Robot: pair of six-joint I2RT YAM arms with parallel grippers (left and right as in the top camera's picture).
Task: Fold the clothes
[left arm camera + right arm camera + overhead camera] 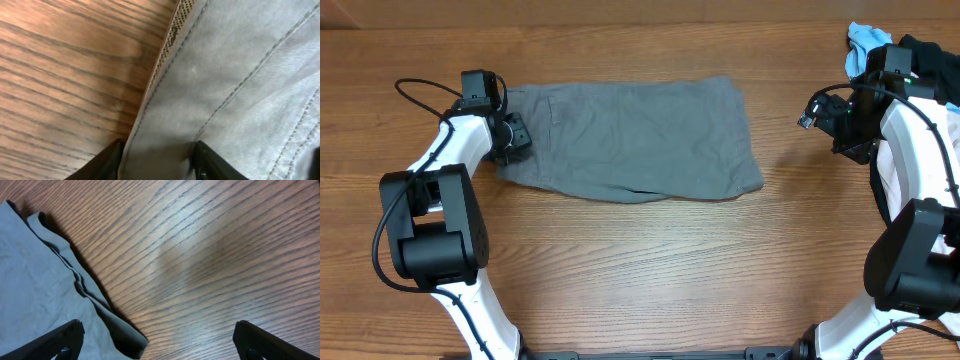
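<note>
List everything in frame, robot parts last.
shorts: 1, medium gray, flat on the table centre-left, waistband to the left
light-blue cloth: 1, light blue, top right corner
dark item: 1, black, beside the light-blue cloth; cannot tell what it is
pale garment: 1, whitish, right edge, partly covered
table: 1, brown wood grain, under everything
arms: 2, white and black, one on each side
left gripper: 1, black, at the shorts' waistband, fabric between its fingers; grip unclear
right gripper: 1, black, open, over bare wood just right of the shorts
</note>
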